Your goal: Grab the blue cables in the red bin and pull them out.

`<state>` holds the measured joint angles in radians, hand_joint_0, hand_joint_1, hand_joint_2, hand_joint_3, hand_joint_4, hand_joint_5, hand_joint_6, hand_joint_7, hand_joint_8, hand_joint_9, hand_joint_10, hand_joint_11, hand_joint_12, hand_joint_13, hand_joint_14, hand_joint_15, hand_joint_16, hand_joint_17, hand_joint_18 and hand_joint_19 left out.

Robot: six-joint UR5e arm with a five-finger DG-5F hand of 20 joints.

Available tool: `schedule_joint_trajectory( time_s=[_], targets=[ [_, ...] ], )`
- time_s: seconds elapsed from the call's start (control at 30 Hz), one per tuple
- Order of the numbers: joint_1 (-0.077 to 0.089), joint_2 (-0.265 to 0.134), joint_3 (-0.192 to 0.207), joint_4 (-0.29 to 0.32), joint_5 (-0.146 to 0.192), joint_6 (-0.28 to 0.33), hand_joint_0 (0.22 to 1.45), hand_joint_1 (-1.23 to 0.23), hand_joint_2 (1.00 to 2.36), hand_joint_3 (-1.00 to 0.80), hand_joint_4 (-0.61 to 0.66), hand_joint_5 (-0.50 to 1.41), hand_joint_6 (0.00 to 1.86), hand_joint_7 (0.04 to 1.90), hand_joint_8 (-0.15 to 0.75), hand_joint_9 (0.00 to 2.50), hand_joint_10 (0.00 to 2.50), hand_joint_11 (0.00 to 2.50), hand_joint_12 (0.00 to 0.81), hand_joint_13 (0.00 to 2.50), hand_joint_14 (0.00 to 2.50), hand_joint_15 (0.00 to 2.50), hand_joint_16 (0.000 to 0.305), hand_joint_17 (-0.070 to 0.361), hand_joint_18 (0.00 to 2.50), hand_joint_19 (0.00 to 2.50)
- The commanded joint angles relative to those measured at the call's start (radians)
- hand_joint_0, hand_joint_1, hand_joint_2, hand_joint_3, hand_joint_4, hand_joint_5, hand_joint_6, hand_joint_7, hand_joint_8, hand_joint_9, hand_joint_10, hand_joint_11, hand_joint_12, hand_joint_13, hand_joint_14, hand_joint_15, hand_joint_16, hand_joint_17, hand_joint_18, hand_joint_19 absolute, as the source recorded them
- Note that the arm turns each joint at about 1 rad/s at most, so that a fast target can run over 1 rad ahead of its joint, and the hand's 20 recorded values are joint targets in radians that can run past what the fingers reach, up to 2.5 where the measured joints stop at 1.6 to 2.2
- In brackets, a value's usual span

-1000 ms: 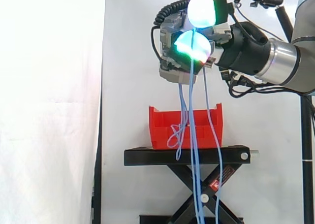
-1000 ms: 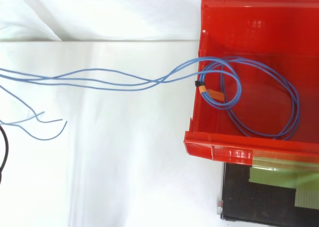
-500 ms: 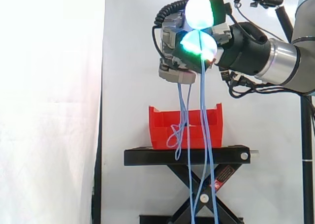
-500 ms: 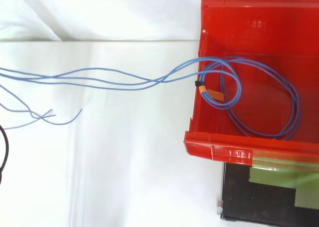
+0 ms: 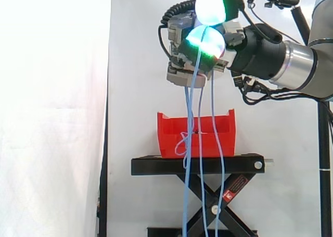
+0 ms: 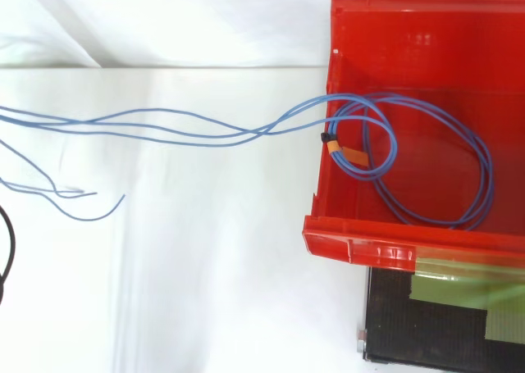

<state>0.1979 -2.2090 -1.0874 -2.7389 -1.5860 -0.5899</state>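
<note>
My hand hovers high above the red bin, its fingers curled round several thin blue cables. From the hand the strands hang straight down in front of the bin and past the stand. In the top view the blue cables run from the left edge over the rim of the red bin and end in a loose coil on the bin floor. A small orange tie binds the coil near the bin's left wall. Loose cable ends trail at the left.
The bin sits on a black scissor-lift stand before the white curtain. In the top view a black plate with green tape lies below the bin.
The hand has stayed at the same height. The hanging strands have swung left in the side view, and the loose ends at the left of the top view have shifted. The coil stays in the bin.
</note>
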Motion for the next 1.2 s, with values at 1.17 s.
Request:
schedule_joint_trajectory(
  time_s=[1.17],
  targets=[
    [0.0, 0.0, 0.0, 0.001, 0.075, 0.169, 0.84, -0.97, 1.0, -1.0, 0.34, 0.83, 0.63, 0.57, 0.288, 1.63, 0.43, 1.75, 0.362, 1.37, 1.73, 1.02, 0.044, 0.098, 1.32, 1.45]
  ],
)
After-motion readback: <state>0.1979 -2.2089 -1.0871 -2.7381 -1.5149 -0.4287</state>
